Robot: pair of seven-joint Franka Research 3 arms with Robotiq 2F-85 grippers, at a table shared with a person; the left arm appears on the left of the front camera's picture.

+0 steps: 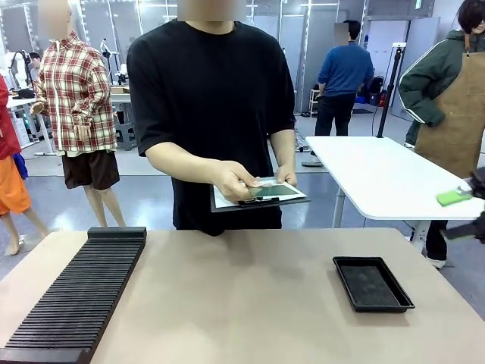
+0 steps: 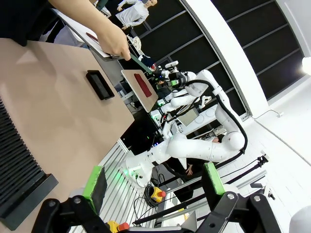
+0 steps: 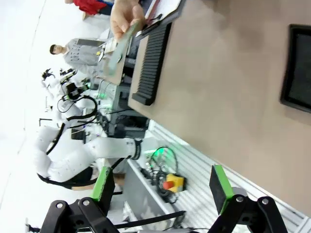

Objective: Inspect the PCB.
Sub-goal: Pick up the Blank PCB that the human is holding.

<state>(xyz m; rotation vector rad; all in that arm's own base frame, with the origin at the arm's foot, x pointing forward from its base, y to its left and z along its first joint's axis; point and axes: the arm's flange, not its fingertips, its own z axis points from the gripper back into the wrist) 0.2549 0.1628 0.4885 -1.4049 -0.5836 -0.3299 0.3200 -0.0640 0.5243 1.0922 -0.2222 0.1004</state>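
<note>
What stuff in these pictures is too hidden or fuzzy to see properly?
- PCB, front view: the person's hand covers one end, and its tiny parts are too small to tell.
- clipboard, front view: the PCB and the hand hide most of its paper.
- black tray, right wrist view: blurred and cut off by the picture's right edge.
- slotted black rack, front view: its near end is cut off by the bottom edge.

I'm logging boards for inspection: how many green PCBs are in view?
1. The PCB is in the person's hands, held over the clipboard at the far side. The black tray holds none; the slotted rack could hide others in its grooves.
</note>
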